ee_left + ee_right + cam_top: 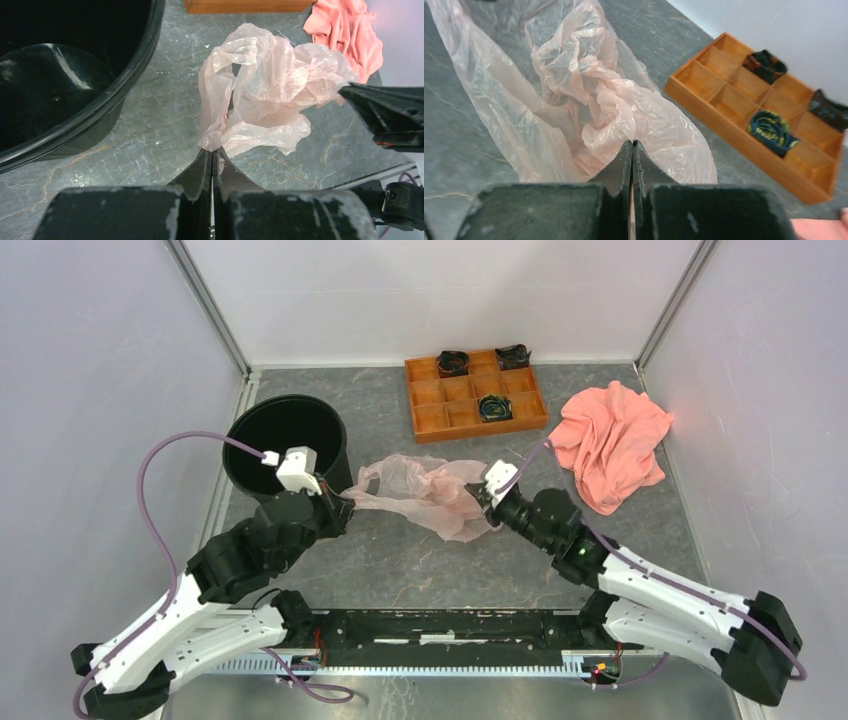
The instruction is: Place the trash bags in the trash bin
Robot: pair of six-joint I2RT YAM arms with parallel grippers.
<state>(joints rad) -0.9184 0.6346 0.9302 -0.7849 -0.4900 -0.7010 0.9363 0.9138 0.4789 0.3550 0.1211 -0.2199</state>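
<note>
The left hand is pinched shut on the left end of the trash bag, and the right hand is clamped on the opposite end. The bag's long axis runs left to right across mid-counter. The trash bin stands just beyond the left hand, toward the back-left corner.

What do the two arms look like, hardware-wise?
Matching pair. Left arm and right arm: white lower links, black rounded joint housings, a white camera block at each wrist. A purple cable loops along each arm. Jaws are black, tapering to thin tips, their bodies scuffed with whitish wear.
</note>
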